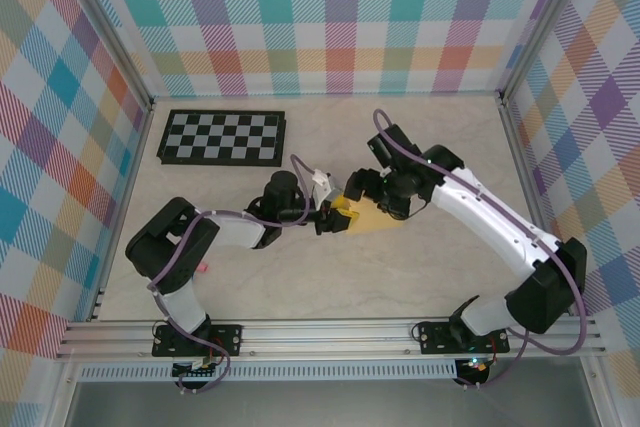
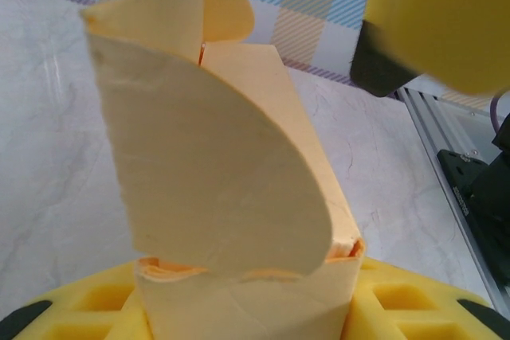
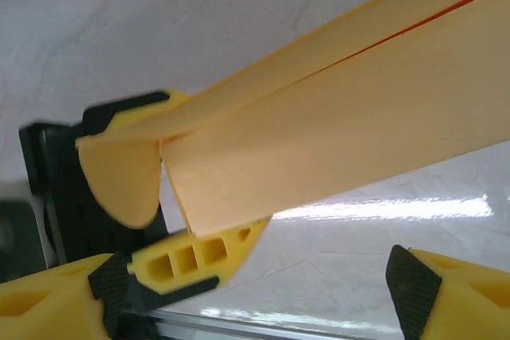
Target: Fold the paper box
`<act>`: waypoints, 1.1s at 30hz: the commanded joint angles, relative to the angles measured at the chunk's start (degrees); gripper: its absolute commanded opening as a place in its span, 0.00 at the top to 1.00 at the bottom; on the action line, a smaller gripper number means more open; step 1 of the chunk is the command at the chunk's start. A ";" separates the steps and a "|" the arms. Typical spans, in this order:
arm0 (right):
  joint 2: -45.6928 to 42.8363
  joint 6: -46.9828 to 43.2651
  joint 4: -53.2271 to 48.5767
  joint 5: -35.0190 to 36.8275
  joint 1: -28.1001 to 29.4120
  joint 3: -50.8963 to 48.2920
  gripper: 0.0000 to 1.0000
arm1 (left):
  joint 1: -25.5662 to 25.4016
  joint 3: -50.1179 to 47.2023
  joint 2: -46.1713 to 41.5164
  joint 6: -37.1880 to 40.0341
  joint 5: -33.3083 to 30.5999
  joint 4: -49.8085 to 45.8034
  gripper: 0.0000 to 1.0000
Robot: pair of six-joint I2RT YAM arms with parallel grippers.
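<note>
**Both arms meeting at the box, mid-table**

Standing here watching. The yellow-orange thin-card paper box (image 1: pixel 368 215) is roughly in the middle of the pale marble-look table (image 1: pixel 420 277), right between the two arms. The left pincer (image 2: pixel 247 312) has its yellow fingers clamped on one short end, so the paper box sticks straight out from the jaws. It's partly folded, with the long panels opened out into a box-shaped tube and rounded flaps hanging loose. I can't tell if its far end touches the table. The right pincer (image 3: pixel 259 284) sits just beside the box with its jaws spread wide, gripping nothing. A flat black-and-white checkerboard board (image 1: pixel 222 137) lies at the far left, well apart from everything.
</note>
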 commanded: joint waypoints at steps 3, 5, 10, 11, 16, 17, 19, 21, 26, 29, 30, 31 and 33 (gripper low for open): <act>-2.99 -10.68 7.71 1.87 0.29 -4.92 0.15 | 0.54 2.43 0.74 0.43 1.17 -8.08 0.56; -4.40 -10.46 5.68 2.41 -0.35 -3.49 0.15 | 0.54 1.96 0.08 2.77 -0.77 -10.77 0.56; -5.32 -17.05 -1.26 -0.59 -6.23 0.86 0.07 | 0.53 1.50 1.10 6.65 -1.53 -11.87 0.56; -5.07 -21.04 -1.12 -2.12 -7.21 1.08 0.03 | 0.54 1.52 1.69 6.67 -1.67 -11.35 0.56; -8.38 -42.21 14.61 -6.80 -6.49 -8.66 0.00 | 0.47 2.13 2.68 0.71 0.30 -7.37 0.56; -11.29 -44.44 21.87 -5.53 -5.70 -13.54 0.00 | 0.45 2.86 2.61 -1.05 0.79 -7.91 0.56; -18.30 -51.63 35.86 -1.70 -3.52 -22.69 0.00 | 0.40 4.71 2.15 -2.85 1.33 -11.44 0.56; -23.24 -57.63 45.80 1.94 -3.13 -28.80 0.00 | 0.11 5.85 1.23 -2.88 1.84 -15.19 0.56; -19.66 -66.09 45.91 5.71 -2.12 -27.78 0.00 | -0.60 5.23 -1.06 -4.96 2.20 -16.05 0.56; -21.29 -71.98 58.19 3.04 -1.74 -34.58 0.00 | -1.13 4.59 -2.89 -6.08 1.60 -15.52 0.56; -20.70 -73.69 58.97 2.60 -1.72 -34.80 0.00 | -1.37 4.46 -3.68 -6.18 0.90 -15.76 0.56; -19.89 -74.69 57.82 2.35 -1.74 -34.11 0.00 | -1.55 4.44 -4.36 -6.03 0.44 -16.08 0.56; -18.73 -76.24 56.84 0.18 -1.67 -33.05 0.00 | -2.16 4.20 -5.80 -5.67 -0.78 -16.33 0.57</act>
